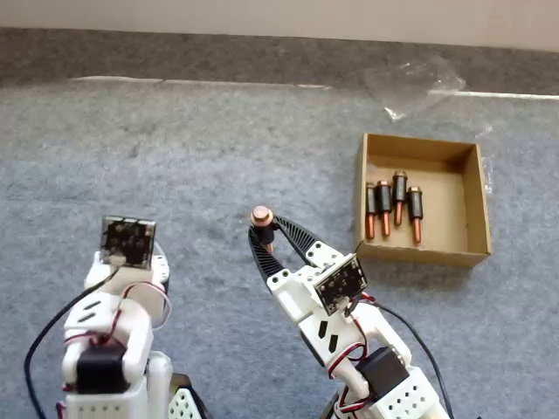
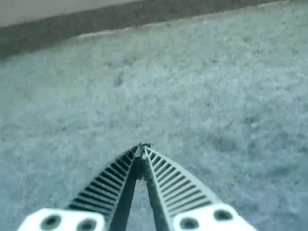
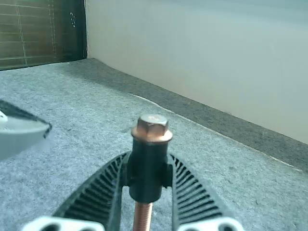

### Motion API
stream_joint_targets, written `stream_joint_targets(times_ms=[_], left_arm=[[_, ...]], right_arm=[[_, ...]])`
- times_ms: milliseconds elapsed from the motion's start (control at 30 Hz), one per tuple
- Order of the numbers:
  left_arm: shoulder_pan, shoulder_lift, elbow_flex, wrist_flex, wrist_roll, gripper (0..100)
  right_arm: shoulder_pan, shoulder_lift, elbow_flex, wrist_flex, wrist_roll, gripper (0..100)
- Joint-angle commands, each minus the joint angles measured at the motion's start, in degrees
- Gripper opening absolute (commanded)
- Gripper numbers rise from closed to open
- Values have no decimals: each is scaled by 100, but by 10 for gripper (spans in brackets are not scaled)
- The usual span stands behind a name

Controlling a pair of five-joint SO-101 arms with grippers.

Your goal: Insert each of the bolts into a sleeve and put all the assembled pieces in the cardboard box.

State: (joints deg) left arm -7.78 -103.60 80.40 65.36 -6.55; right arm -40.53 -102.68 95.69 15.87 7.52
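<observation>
Right jaws clamp sleeved bolt (image 3: 147, 168) upright, head up.

there is one cardboard box (image 1: 421, 254). there are five bolts, each in its own black sleeve, so five sleeves too. four are in the box: first piece (image 1: 369, 211), second piece (image 1: 384, 208), third piece (image 1: 399, 198), fourth piece (image 1: 416, 213). one fifth piece (image 3: 147, 168) is outside it. there are two grippers: left gripper (image 2: 142, 149), right gripper (image 1: 265, 228). there is one clear plastic bag (image 1: 412, 87).

Even, diffuse light on the table (image 1: 192, 157) — soft shadow inside the cardboard box (image 1: 419, 255)
</observation>
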Motion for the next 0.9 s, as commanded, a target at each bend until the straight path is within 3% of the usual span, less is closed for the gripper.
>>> stream_joint_targets(times_ms=[0, 333, 867], left_arm=[[-48, -66, 699, -765, -26, 6], [-22, -57, 1675, -1433, -18, 6], [4, -48, 1675, -431, -9, 7]], right_arm=[[84, -84, 620, -22, 53, 4], [84, -84, 620, -22, 53, 4], [84, -84, 620, -22, 53, 4]])
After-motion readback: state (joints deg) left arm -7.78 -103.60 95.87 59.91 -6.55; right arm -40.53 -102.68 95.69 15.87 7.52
